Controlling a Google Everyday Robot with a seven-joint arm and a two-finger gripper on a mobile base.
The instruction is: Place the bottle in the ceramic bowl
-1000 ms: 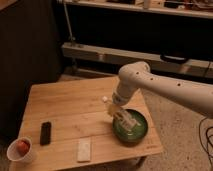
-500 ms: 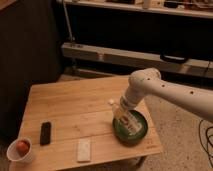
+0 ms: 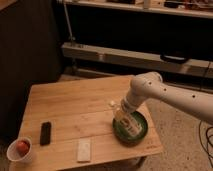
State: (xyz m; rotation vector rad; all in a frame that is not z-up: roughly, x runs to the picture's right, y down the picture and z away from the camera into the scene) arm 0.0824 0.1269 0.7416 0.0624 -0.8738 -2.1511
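The dark-green ceramic bowl (image 3: 143, 134) sits at the right front corner of the wooden table (image 3: 75, 105). The pale bottle (image 3: 132, 126) lies tilted over the bowl. Its white cap (image 3: 113, 104) points up and left past the rim, and its labelled body is low inside the bowl. My gripper (image 3: 125, 116) comes down from the white arm on the right and is opening at the bottle's middle, just above the bowl. I cannot tell whether the bottle touches the bowl's bottom.
A black rectangular device (image 3: 45, 133) and a flat white block (image 3: 84, 149) lie on the table's front left. A white cup (image 3: 18, 151) with a red object stands at the front left corner. Dark shelving (image 3: 130, 55) runs behind the table.
My arm has moved right and down with the bottle in the gripper, bringing it a little lower over the bowl.
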